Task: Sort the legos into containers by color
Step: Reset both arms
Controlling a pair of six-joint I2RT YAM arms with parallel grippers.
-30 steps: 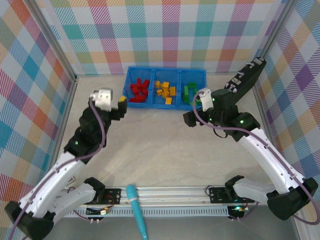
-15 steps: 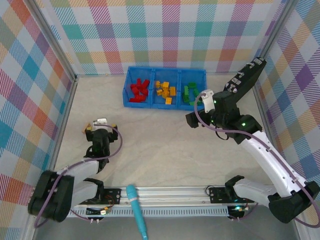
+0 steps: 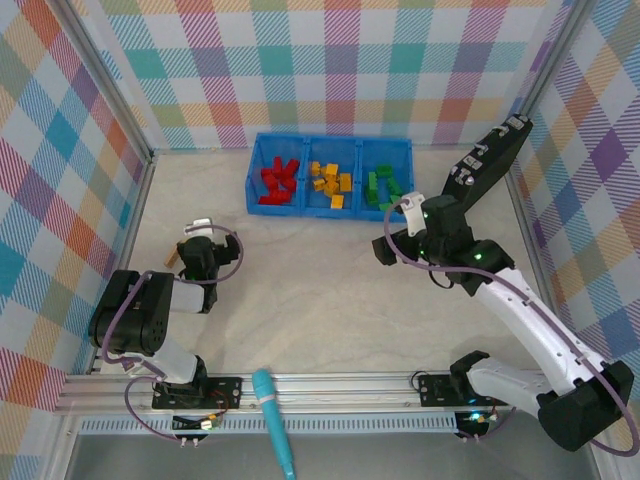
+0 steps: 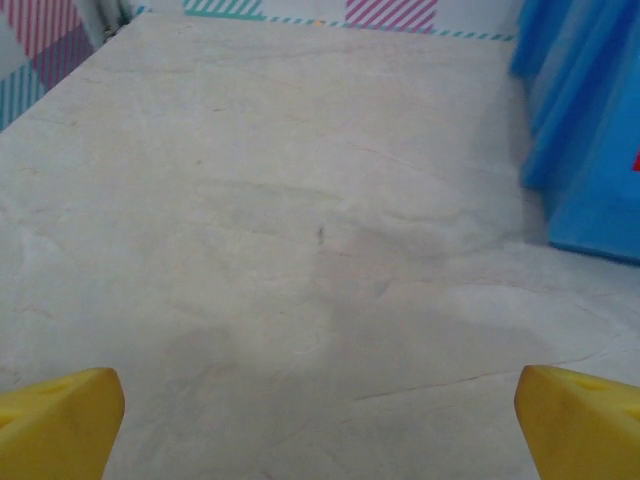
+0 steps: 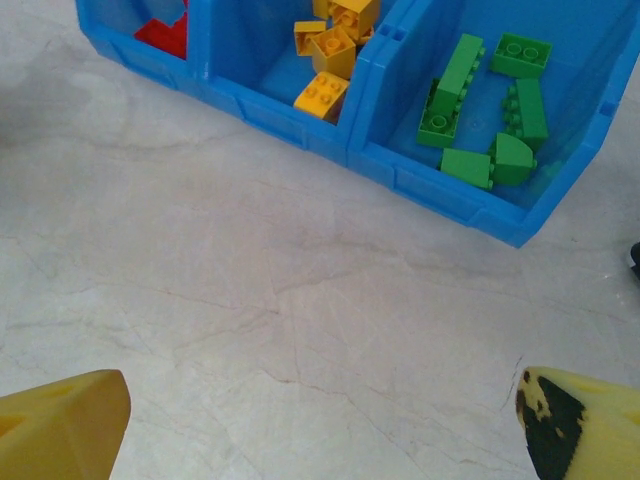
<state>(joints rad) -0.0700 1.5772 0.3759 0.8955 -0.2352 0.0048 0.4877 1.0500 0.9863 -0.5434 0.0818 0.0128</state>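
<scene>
Over the pale desk [image 3: 300,300] the left pincer [image 4: 320,425] and right pincer [image 5: 320,425] gape empty; the legos [image 5: 458,75] look light, rigid, best pinched across flat sides.

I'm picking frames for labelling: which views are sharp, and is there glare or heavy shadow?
Top external: evenly lit, no glare, legos small but distinct. Left wrist: the blue bin is soft-edged; a faint shadow lies on the table. Right wrist: studs on the green legos are crisp; the right end effector has blurred fingertips.
</scene>
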